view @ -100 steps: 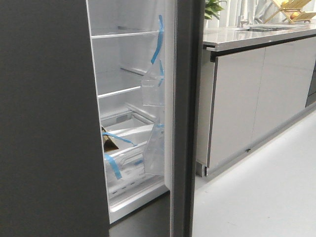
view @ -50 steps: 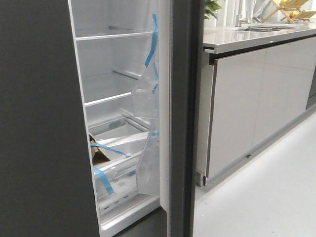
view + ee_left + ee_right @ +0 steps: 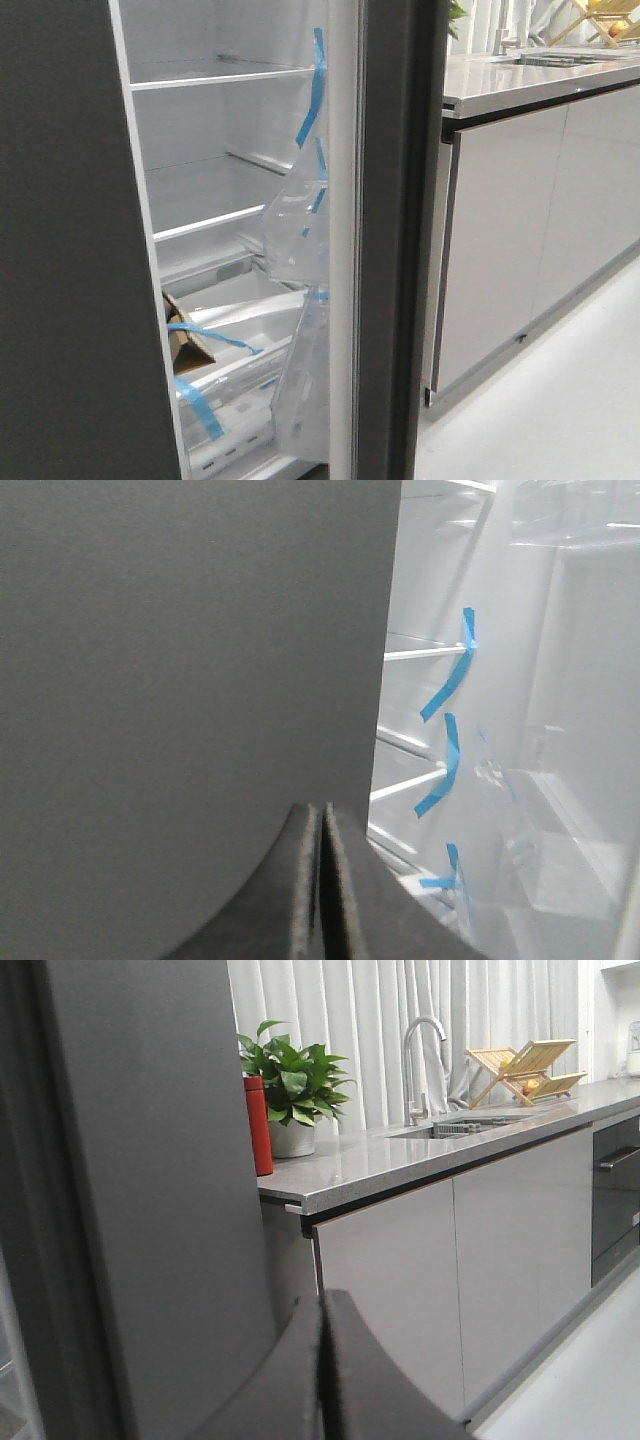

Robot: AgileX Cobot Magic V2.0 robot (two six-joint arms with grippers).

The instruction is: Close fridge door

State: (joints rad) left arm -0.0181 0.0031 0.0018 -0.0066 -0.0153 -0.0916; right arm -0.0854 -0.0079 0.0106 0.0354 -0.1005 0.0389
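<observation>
The fridge door stands open and is seen edge-on in the middle of the front view, a tall matte dark grey slab. Its white inner lining carries clear plastic bins stuck with blue tape. Neither gripper shows in the front view. In the left wrist view my left gripper is shut and empty in front of the other plain dark grey panel. In the right wrist view my right gripper is shut and empty beside the door's outer face.
Inside the fridge are white shelves, drawers and a brown cardboard piece. Glossy light grey cabinet fronts under a stone counter run along the right, with a sink tap, a potted plant and a red can.
The front view has shifted: the left panel's edge sits further left, the door edge looks wider and further right, and more of the fridge interior shows.
</observation>
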